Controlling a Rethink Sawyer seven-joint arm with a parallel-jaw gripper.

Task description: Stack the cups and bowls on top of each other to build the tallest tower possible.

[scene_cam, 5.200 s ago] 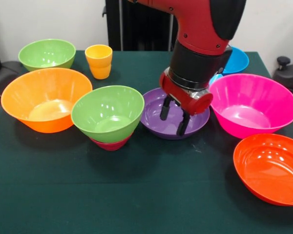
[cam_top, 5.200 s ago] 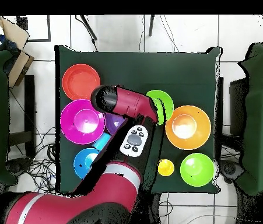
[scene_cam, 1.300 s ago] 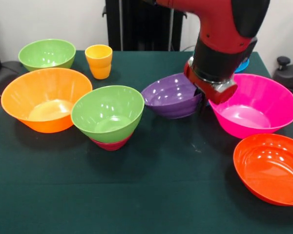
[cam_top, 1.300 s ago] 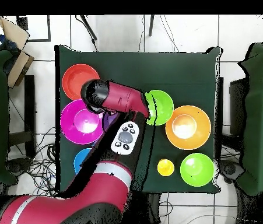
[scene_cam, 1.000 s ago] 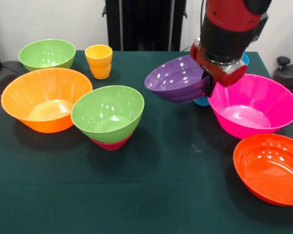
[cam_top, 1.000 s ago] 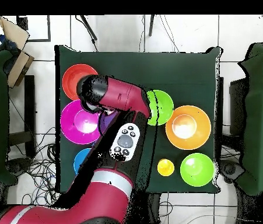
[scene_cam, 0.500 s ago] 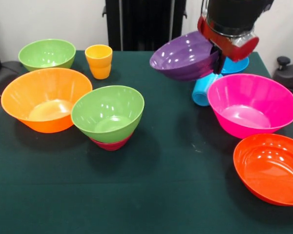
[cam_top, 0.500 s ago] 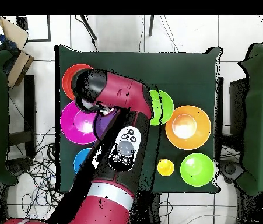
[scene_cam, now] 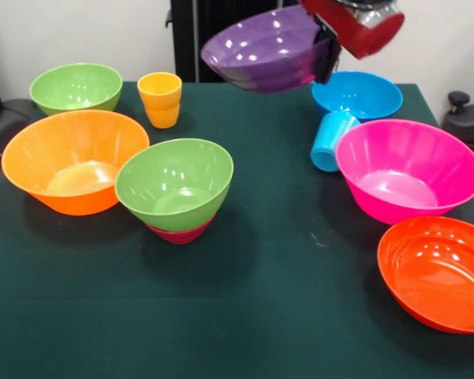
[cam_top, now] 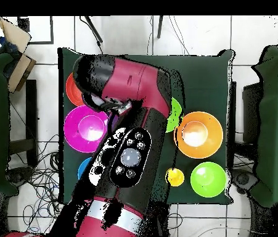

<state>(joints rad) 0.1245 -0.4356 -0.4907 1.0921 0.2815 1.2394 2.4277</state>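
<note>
the gripper [scene_cam: 332,59] is cut off by the top edge of the front view, and the purple bowl [scene_cam: 265,49] hides how its jaws stand. in the overhead view the arm [cam_top: 129,123] covers most of the green bowl [cam_top: 175,115], the blue bowl [cam_top: 84,168] and the red-orange bowl [cam_top: 73,89]. low in the front view, only the bottom of the small crimson bowl [scene_cam: 179,233] shows.

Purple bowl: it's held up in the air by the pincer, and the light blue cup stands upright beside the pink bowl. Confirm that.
Not quite. The purple bowl is indeed held in the air by the pincer, but the front view shows the light blue cup lying tipped on its side beside the pink bowl, not standing upright.
</note>
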